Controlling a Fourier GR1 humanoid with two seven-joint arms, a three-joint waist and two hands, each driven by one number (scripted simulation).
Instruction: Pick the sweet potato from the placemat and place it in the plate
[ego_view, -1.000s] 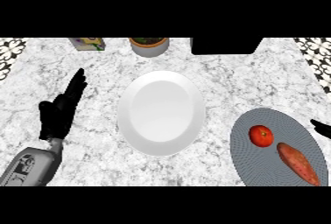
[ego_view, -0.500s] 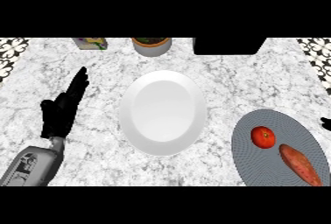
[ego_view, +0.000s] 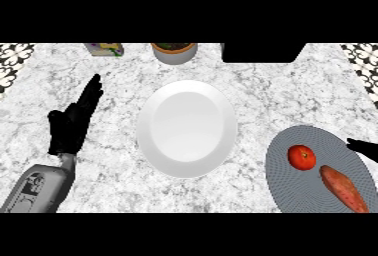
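Right robot hand (ego_view: 365, 149) has edged inward; grip state indeterminable. Left robot hand (ego_view: 70, 125) rests open, empty. Risk: reaching sweet potato (ego_view: 344, 188) may nudge adjacent tomato (ego_view: 301, 157).

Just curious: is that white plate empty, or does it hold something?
Empty. The plate shows only bare white; the sweet potato lies on the placemat.

Single head view, looking steeply down onto counter (ego_view: 288, 95); plate (ego_view: 187, 128) near frame centre, fairly close.
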